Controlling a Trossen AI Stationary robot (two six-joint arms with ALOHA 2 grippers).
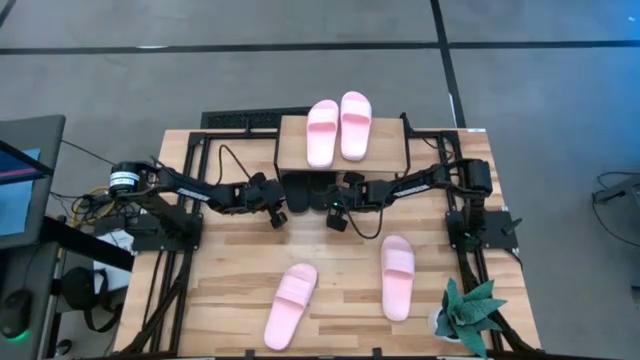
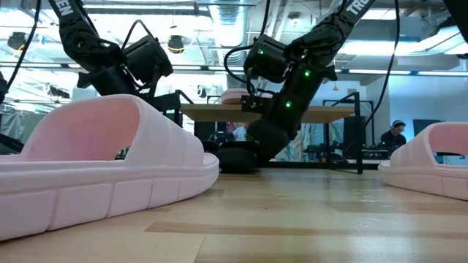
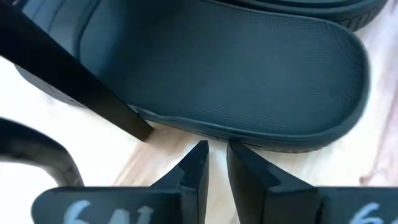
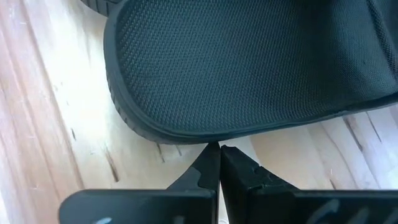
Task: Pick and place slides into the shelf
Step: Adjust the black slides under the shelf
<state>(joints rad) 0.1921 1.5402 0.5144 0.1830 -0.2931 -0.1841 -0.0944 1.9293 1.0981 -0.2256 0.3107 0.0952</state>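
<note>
The shelf [image 1: 388,150] stands at the table's far middle, with two pink slides [image 1: 340,128] lying on its top board. Two black slides [image 1: 297,190] [image 1: 324,192] lie on the table under it, their near ends sticking out. My left gripper [image 1: 278,216] stands at the left black slide's left side, its fingers a narrow gap apart with nothing between them. My right gripper [image 1: 337,220] is shut at the right side of the right black slide [image 4: 249,68]. Two more pink slides [image 1: 291,305] [image 1: 397,277] lie flat on the near table. My left gripper has its fingertips [image 3: 200,149] right at the sole's rim [image 3: 217,134] on the black slide's left long side, slanting down from the left. The slide lies flat on the table. My right gripper's shut fingertips [image 4: 211,152] meet the sole's rim [image 4: 214,138] at its slide's right long side, slanting down from the right. That slide lies flat on the table.
A black shelf leg [image 3: 74,81] stands beside the left black slide. A small potted plant [image 1: 470,315] sits at the near right corner. Bare wood lies between the grippers and the two near pink slides. A person [image 2: 396,131] sits in the room beyond.
</note>
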